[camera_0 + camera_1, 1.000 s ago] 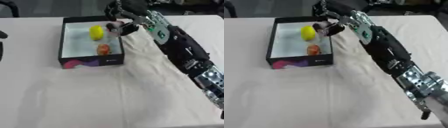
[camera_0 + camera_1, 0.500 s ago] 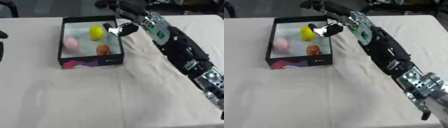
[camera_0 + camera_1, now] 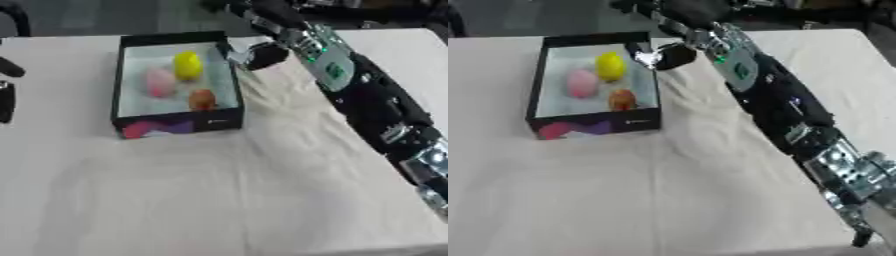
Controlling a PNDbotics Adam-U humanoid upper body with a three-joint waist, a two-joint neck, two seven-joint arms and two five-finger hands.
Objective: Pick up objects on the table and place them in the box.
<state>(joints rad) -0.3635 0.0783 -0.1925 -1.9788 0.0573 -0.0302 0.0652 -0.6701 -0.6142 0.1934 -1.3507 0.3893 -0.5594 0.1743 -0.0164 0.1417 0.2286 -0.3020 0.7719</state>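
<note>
Robot hand: your right robot hand (image 3: pixel 262 52) is hovering at the box's right wall, near the far corner; it is too blurred to tell whether the fingers are spread or curled, and nothing is showing in it.
Box: the box (image 3: pixel 175 121) is sitting on the counter (image 3: pixel 227 200), holding a yellow object (image 3: pixel 186 65), a pink object (image 3: pixel 160 81) and an orange object (image 3: pixel 202 99).
Progress: three objects are lying inside (none touching the hand), so you are looking nearly done.
Left: no loose objects are showing on the cloth.
</note>
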